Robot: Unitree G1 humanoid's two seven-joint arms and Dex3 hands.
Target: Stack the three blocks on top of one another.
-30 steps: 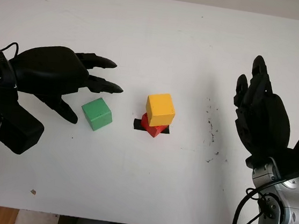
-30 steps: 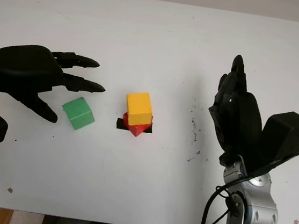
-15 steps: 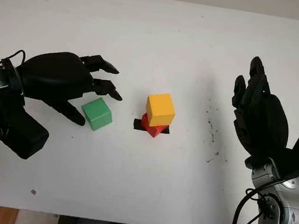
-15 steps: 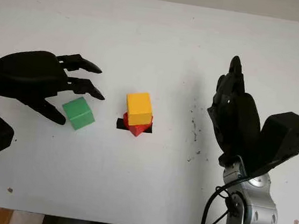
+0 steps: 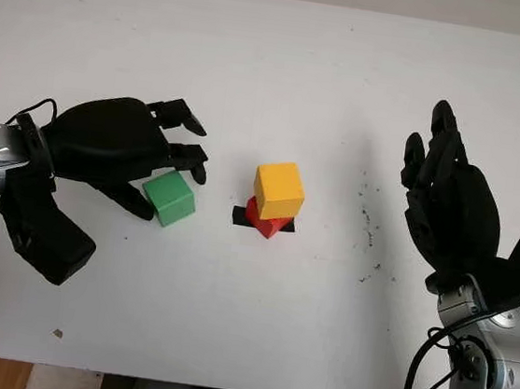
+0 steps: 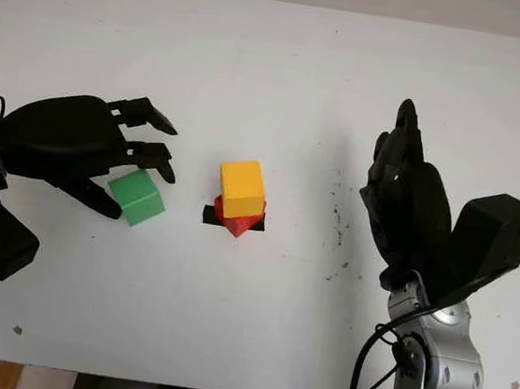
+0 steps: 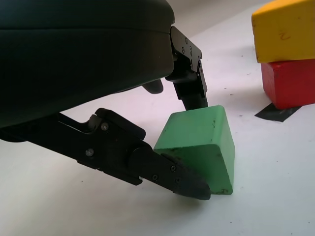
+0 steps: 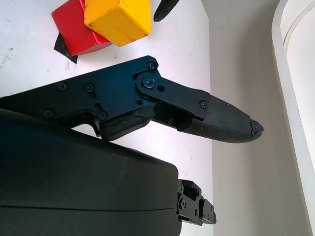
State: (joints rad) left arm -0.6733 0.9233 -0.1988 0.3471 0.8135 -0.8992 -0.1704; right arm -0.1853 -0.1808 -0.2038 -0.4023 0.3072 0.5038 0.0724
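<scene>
Black and low over the white table (image 5: 275, 65), the left hand (image 5: 115, 145) sits at the left, its fingers (image 7: 184, 182) curled narrowly about the green block (image 5: 169, 197); one finger lies along the block's near side and another stands at its far side, though whether they press it I cannot tell; the block rests on the table, not lifted. Just right of it, apart, the yellow block (image 5: 279, 190) sits on the red block (image 5: 266, 220), which stands on a strip of black tape (image 5: 239, 216). Well to the right, the right hand (image 5: 447, 202) is raised above the table, open and holding nothing.
</scene>
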